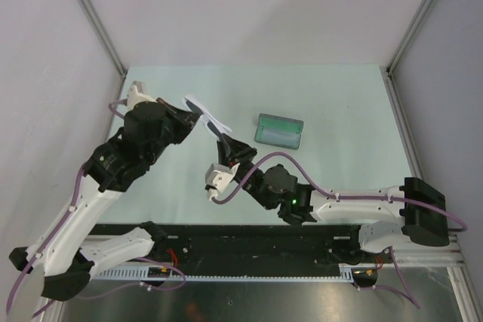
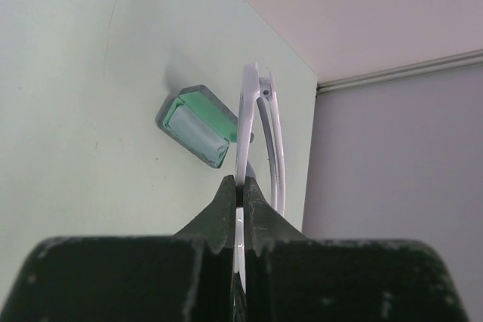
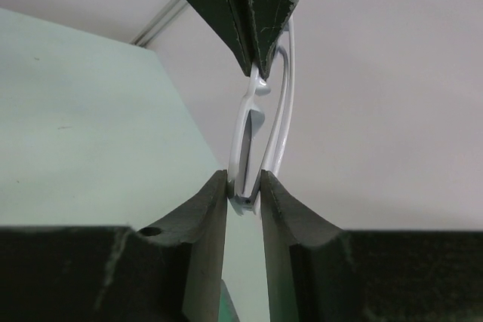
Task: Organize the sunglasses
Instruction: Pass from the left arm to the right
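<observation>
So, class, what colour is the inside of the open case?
Green; the case shows best in the left wrist view.

White sunglasses (image 2: pixel 247 122) edge-on in pinched-shut left claw (image 2: pixel 242 200), open green-lined case (image 2: pixel 198 127) beyond on pale table (image 2: pixel 68 111)

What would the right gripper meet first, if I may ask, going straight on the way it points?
The right gripper would press into the sunglasses between its jaws; just beyond, likely the left gripper pinching their far end.
</observation>
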